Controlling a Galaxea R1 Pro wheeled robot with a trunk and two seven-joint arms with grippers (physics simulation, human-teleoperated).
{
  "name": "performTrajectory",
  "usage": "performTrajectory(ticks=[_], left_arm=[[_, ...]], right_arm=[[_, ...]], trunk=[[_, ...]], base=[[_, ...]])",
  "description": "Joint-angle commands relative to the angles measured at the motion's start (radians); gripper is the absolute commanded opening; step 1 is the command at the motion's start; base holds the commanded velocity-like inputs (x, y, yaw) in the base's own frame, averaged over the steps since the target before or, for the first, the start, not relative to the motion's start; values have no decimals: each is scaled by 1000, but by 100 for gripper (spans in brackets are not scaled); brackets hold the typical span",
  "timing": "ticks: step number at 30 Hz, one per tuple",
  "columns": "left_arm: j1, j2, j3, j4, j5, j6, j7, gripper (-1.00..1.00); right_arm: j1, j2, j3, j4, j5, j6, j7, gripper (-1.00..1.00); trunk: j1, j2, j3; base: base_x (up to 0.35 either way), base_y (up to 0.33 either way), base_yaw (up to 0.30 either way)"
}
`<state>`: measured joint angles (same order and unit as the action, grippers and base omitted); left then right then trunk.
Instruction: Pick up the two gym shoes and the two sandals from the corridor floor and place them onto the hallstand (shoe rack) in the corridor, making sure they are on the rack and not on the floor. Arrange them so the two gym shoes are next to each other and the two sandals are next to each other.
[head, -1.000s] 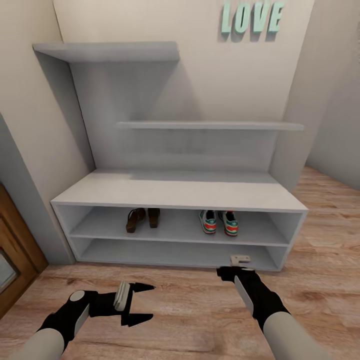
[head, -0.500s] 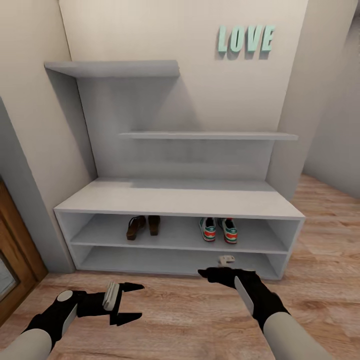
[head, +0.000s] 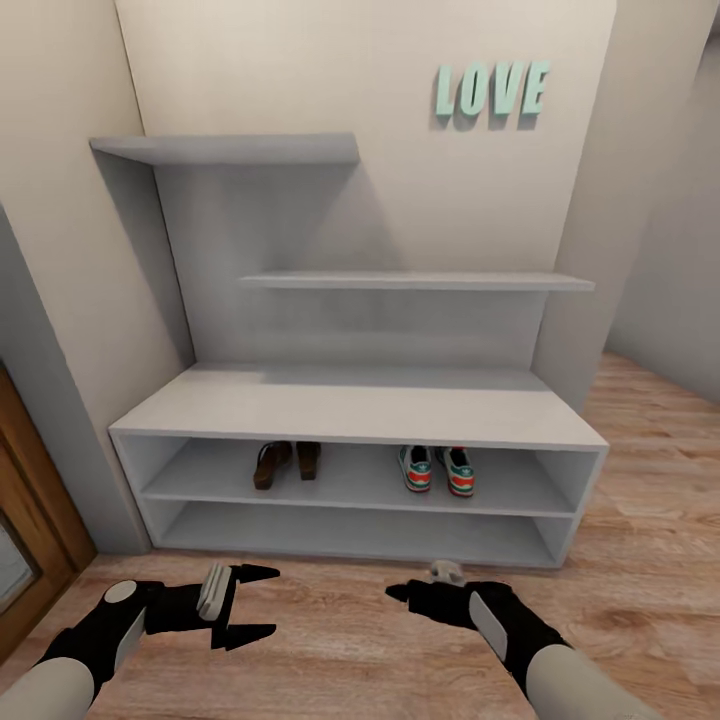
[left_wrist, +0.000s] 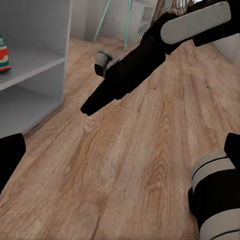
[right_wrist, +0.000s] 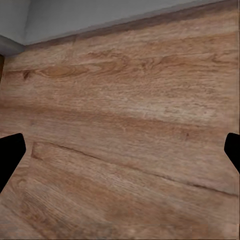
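The pale grey hallstand (head: 360, 408) stands against the wall ahead. On its upper open shelf level the two brown sandals (head: 285, 463) lie side by side at the left. The two gym shoes (head: 438, 469), cream-white with green and red, sit close together at the right; a sliver of one gym shoe (left_wrist: 2, 52) also appears in the left wrist view. My left gripper (head: 272, 601) hovers open over the corridor floor (head: 640, 560), empty. My right gripper (head: 400, 592) hangs in front of the bottom shelf, and its fingertips (right_wrist: 10, 152) are spread wide over bare planks.
A wooden door frame (head: 30, 510) borders the left side. Teal LOVE letters (head: 492, 88) hang on the wall above two stepped upper shelves (head: 420, 282). Wood flooring stretches to the right of the rack. My right arm (left_wrist: 135, 65) crosses the left wrist view.
The view has pulled back from the rack. My right gripper has drawn away from the bottom shelf and swung left. The left gripper slid slightly left. The shoes stayed put.
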<state>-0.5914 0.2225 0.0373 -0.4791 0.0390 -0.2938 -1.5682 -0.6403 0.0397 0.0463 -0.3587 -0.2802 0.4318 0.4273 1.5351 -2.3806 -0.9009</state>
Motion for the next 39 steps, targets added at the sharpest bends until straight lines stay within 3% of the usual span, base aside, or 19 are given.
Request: performTrajectory(ticks=[1,6,15,39], left_arm=[[-1,0,1,1,2,-7,-3,100],[-1,0,1,1,2,-7,-3,100],[-1,0,1,1,2,-7,-3,100],[0,-2,0,1,2,-7,-3,100]], right_arm=[[-1,0,4,25,-11,6,-2,100],[0,0,5,124,-11,5,-2,100],[0,2,6,175,-10,3,-2,100],[0,3,8,192,-2,1,-2,100]], trunk=[[-4,7,2],[-23,42,18],[-58,105,43],[-150,273,89]], base=[[0,0,0],[0,0,0],[0,0,0],[0,0,0]])
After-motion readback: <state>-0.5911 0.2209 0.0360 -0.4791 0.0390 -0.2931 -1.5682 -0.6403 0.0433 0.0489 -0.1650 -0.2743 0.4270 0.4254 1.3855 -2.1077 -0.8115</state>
